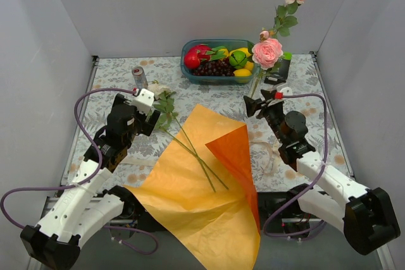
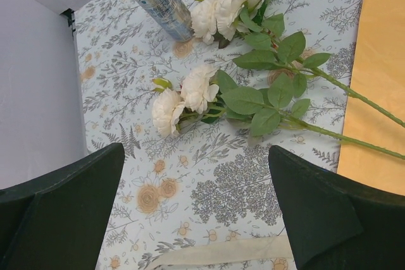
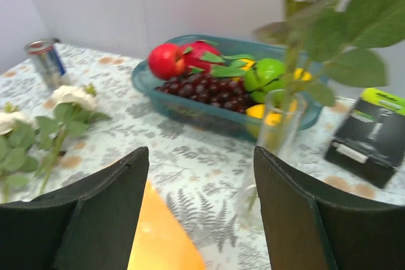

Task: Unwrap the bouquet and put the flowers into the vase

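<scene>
**Task items.** The vase [image 1: 255, 86] stands upright right of centre on the bench [image 1: 307, 96], in front of the fruit tub [image 1: 215, 42]. It holds the pink and peach roses [image 1: 267, 52]. The white roses [image 1: 159, 89] lie flat beside the drink can [image 1: 139, 77], and their stems cross onto the opened orange wrapping paper [image 1: 190, 207].

**Views.**
- Only the top view shows the peach blooms high above the vase.
- The right wrist view shows the glass, blurred, just ahead and right of the jaw gap, with a black-and-green box [image 3: 370, 134] beyond.
- The left wrist view adds a cream ribbon [image 2: 221, 251] lying on the bench.

**Arms.**
- The left arm [image 1: 82, 194] tilts down over the white roses, jaws wide and holding nothing.
- The right arm [image 1: 329, 184] reaches level to just beside the vase, jaws wide apart and holding nothing. Whether they touch the vase cannot be told.
</scene>
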You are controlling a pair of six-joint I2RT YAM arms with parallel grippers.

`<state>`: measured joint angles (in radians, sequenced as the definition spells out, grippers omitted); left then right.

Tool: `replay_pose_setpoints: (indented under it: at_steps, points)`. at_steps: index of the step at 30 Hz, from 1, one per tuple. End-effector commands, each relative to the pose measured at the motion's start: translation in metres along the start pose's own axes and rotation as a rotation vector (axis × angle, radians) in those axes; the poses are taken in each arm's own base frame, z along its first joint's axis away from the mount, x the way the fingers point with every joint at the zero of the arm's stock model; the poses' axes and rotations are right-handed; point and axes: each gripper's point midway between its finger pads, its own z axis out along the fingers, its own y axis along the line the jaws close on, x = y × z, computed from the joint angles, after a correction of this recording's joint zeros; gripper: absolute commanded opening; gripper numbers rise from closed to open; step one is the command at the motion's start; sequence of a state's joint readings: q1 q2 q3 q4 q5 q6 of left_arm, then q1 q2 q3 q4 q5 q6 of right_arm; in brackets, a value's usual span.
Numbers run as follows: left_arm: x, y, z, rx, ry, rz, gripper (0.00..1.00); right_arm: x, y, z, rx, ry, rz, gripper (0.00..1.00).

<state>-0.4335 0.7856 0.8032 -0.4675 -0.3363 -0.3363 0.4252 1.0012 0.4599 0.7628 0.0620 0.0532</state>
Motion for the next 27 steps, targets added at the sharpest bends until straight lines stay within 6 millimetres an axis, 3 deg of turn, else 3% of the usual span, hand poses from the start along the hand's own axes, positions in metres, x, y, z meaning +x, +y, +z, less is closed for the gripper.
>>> replay_pose_setpoints:
  at_steps: [1,2,3,4,5,6,7,10,11,12,13,14,15,17,18,22,27]
  points:
    - [-0.015,0.006,-0.006,-0.005,-0.032,-0.027,0.98,-0.011,0.031,-0.008,-0.054,0.029,-0.008,0.73]
    - [-0.014,0.006,-0.006,-0.006,-0.03,-0.028,0.98,-0.017,0.051,-0.009,-0.123,0.026,-0.02,0.72]
    - [-0.016,0.007,-0.007,-0.007,-0.034,-0.031,0.98,-0.012,0.07,-0.011,-0.213,0.064,-0.026,0.7]
    - [-0.016,0.007,-0.007,-0.008,-0.033,-0.033,0.98,-0.027,0.086,-0.008,-0.276,0.049,-0.021,0.68]
    - [-0.017,0.008,-0.007,-0.011,-0.037,-0.035,0.98,-0.029,0.108,-0.01,-0.355,0.067,-0.015,0.67]
    - [-0.017,0.009,-0.008,-0.015,-0.04,-0.04,0.98,-0.011,0.123,-0.012,-0.432,0.143,-0.039,0.65]
    - [-0.017,0.009,-0.009,-0.016,-0.042,-0.045,0.98,-0.026,0.135,-0.007,-0.472,0.136,-0.038,0.63]
    - [-0.017,0.009,-0.011,-0.014,-0.047,-0.061,0.98,-0.008,0.165,-0.003,-0.59,0.228,-0.018,0.59]
    - [-0.017,0.008,-0.012,-0.013,-0.05,-0.066,0.98,-0.018,0.175,0.003,-0.619,0.213,-0.016,0.58]
    - [-0.015,0.009,-0.013,-0.017,-0.049,-0.066,0.98,0.001,0.184,0.007,-0.654,0.272,-0.014,0.58]
    - [-0.015,0.009,-0.014,-0.018,-0.052,-0.067,0.98,0.008,0.189,0.012,-0.666,0.295,-0.015,0.57]
    - [-0.016,0.011,-0.016,-0.022,-0.058,-0.067,0.98,0.002,0.196,0.021,-0.679,0.29,-0.015,0.57]
    - [-0.016,0.012,-0.017,-0.029,-0.061,-0.069,0.98,0.032,0.202,0.026,-0.693,0.375,-0.012,0.56]
    - [-0.021,0.016,-0.021,-0.034,-0.074,-0.071,0.98,0.054,0.214,0.03,-0.716,0.44,-0.014,0.56]
    - [-0.022,0.017,-0.023,-0.034,-0.08,-0.07,0.98,0.077,0.222,0.032,-0.733,0.5,-0.009,0.56]
    - [-0.025,0.02,-0.029,-0.037,-0.085,-0.058,0.98,0.13,0.246,0.023,-0.777,0.626,0.0,0.55]
    - [-0.027,0.024,-0.036,-0.045,-0.093,-0.063,0.98,0.164,0.268,0.012,-0.814,0.715,0.07,0.56]
